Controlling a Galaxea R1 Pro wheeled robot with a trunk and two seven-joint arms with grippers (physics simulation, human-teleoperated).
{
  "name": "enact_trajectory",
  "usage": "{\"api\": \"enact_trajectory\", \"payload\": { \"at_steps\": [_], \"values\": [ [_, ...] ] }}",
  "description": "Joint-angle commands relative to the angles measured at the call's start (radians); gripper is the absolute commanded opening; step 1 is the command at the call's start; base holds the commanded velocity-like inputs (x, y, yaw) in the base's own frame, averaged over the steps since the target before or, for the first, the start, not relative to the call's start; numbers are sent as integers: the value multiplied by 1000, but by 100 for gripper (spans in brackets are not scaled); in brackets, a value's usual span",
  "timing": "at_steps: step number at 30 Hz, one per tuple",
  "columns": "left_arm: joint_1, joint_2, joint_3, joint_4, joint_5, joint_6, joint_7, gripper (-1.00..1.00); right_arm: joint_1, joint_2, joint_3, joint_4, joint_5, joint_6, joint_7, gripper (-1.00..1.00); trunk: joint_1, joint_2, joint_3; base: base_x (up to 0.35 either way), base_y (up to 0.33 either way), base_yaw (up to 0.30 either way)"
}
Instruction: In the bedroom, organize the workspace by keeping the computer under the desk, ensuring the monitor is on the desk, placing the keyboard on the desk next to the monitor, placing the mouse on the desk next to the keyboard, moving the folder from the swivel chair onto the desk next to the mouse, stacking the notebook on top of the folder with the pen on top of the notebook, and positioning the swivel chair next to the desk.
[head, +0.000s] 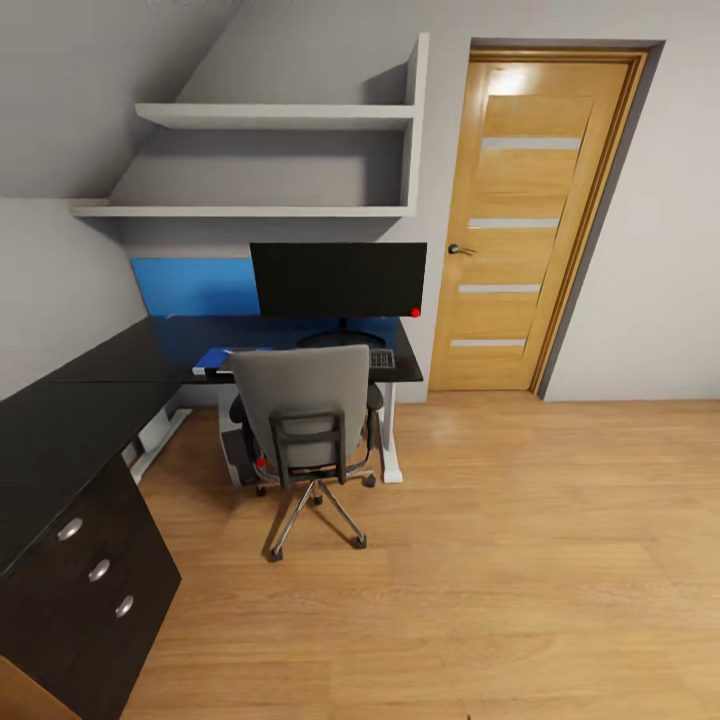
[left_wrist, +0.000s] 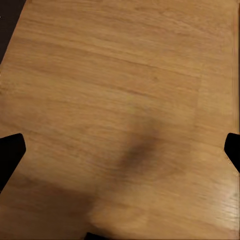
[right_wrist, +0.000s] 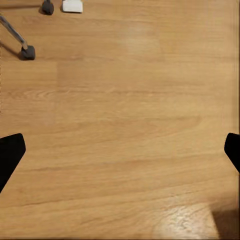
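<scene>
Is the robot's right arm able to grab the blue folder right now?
Probably not. The right gripper hangs open over bare wood floor, and the folder lies across the room on the desk, behind the swivel chair. The robot would likely need to roll closer.

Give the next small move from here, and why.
Probably drive the base forward toward the swivel chair. It stands pushed in at the desk, hiding much of the desktop; both wrist views show open fingertips over bare wood floor, so nothing seems within reach.
</scene>
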Motion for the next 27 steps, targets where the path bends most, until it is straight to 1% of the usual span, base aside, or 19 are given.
{"api": "enact_trajectory", "payload": {
  "at_steps": [1, 2, 3, 4, 6, 10, 12, 15, 27],
  "values": [
    [11, 0, -9, 1, 4, -31, 3, 100, 13, -2, 10, 2, -5, -20, -4, 100, -4, 7, 2, 0, 0, 0],
    [19, 0, -9, 1, 4, -46, 1, 100, 18, -2, 10, 2, -6, -26, -4, 100, -8, 14, 5, 0, 0, 0],
    [36, 0, -9, 1, 4, -78, 0, 100, 29, -4, 10, 3, -6, -35, -5, 100, -12, 21, 9, 0, 0, 0],
    [44, 0, -9, 2, 4, -93, -1, 100, 34, -4, 10, 3, -6, -38, -5, 100, -16, 28, 12, 0, 0, 0],
    [71, 0, -9, 2, 4, -144, -4, 100, 53, -6, 9, 3, -6, -46, -5, 100, -23, 42, 18, 0, 0, 0],
    [103, 2, -9, 2, 4, -205, -22, 100, 74, -9, 9, 3, -6, -51, -5, 100, -39, 70, 31, 0, 0, 0],
    [110, 3, -8, 2, 4, -221, -31, 100, 80, -10, 9, 3, -6, -51, -4, 100, -46, 84, 37, 0, 0, 0],
    [115, 5, -7, 2, 4, -229, -43, 100, 84, -14, 11, 1, -5, -46, 2, 100, -58, 105, 46, 0, 0, 0],
    [118, 6, -7, 2, 4, -225, -52, 100, 87, -26, 13, -1, -1, -35, 14, 100, -58, 105, 46, 0, 0, 0]
  ]
}}
